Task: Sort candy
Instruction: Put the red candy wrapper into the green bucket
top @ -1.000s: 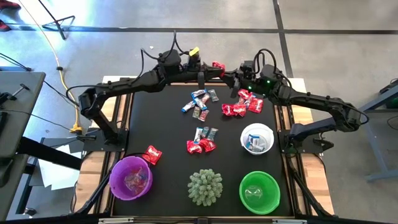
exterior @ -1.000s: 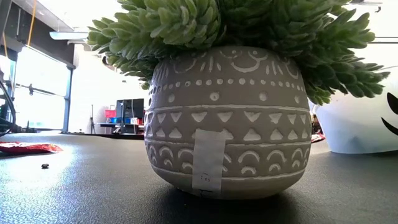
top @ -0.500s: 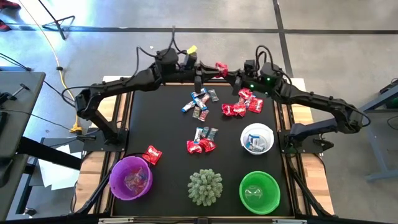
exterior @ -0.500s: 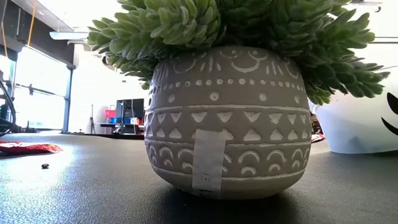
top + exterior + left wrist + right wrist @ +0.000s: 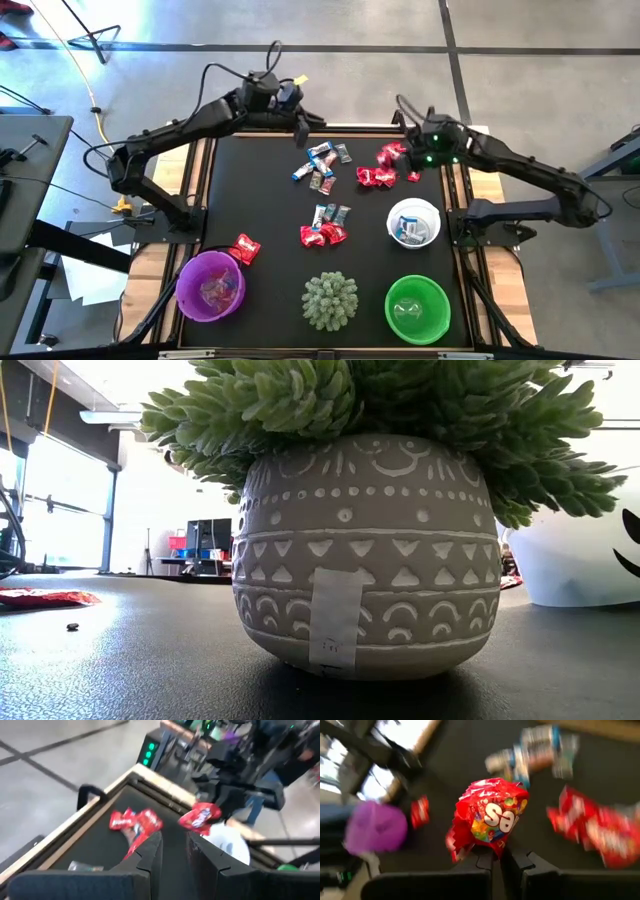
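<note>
Small wrapped candy lies on the black table (image 5: 260, 200) in groups: blue-and-white ones (image 5: 320, 163), red ones (image 5: 376, 177), a mixed heap (image 5: 325, 227) and a single red one (image 5: 245, 248). At the far right of the table my right gripper (image 5: 400, 150) is shut on a red candy packet (image 5: 492, 817), above the red group. My left gripper (image 5: 300, 128) hangs over the table's far edge, left of the middle. It is open (image 5: 175, 855) with nothing between its fingers. In the low view both grippers are hidden behind the plant pot (image 5: 365, 550). My right gripper pinches the red packet by one crimped end (image 5: 489, 845) between its two fingers. The rest of the packet stands out beyond the fingertips. The fingers slant downward from the table's far right. The packet is lifted clear of the table.
A purple bowl (image 5: 210, 285) holding candy stands at the near left. A green bowl (image 5: 417, 308) is at the near right, with a white bowl (image 5: 413, 222) holding candy behind it. A spiky pale-green plant (image 5: 330, 300) sits between the near bowls.
Both grippers met at the table's far middle with the red packet between them. My left gripper has drawn back toward the table's left without the packet. My right gripper has carried it toward the right and near side, sinking and tipping downward.
</note>
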`<state>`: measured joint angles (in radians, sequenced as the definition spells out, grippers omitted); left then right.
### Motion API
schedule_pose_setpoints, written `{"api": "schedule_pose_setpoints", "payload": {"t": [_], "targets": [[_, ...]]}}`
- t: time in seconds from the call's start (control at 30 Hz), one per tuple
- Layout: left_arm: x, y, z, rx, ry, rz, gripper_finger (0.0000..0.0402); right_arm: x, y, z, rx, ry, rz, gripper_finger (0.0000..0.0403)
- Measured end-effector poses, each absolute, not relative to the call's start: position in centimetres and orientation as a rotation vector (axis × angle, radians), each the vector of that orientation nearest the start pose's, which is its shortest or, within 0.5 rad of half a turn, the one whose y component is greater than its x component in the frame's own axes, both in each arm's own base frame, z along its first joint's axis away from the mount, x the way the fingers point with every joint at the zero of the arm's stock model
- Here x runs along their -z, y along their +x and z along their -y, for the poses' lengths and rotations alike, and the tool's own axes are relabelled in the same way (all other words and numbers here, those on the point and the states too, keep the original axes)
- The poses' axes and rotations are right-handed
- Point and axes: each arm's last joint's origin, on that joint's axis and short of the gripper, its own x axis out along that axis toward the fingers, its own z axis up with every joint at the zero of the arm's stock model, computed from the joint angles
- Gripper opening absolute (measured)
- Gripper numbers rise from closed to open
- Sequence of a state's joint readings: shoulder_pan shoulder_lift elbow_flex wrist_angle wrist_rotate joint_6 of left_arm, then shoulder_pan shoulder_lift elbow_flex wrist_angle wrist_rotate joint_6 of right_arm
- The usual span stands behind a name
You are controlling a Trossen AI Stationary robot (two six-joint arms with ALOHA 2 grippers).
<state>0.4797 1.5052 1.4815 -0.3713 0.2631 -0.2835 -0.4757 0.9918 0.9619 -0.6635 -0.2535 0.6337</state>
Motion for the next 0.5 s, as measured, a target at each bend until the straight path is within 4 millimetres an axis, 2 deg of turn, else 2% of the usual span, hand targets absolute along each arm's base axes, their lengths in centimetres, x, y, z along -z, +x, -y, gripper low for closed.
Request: {"api": "schedule_pose_setpoints", "payload": {"t": [0.13, 0.3, 0.5], "targets": [[-37.9, 30.3, -14.4, -0.258, -0.382, -0.397, 0.0074, -30.7, 17.5, 6.3, 0.408, 0.949, -0.715, 0.0004], [-37.6, 30.2, -13.7, -0.225, -0.312, -0.46, 0.0074, -30.6, 18.2, 3.3, 0.346, 1.059, -0.796, 0.0004], [-38.5, 28.0, -13.5, -0.232, -0.253, -0.501, 0.0074, -30.7, 18.6, -1.4, 0.311, 1.244, -0.872, 0.0004]]}}
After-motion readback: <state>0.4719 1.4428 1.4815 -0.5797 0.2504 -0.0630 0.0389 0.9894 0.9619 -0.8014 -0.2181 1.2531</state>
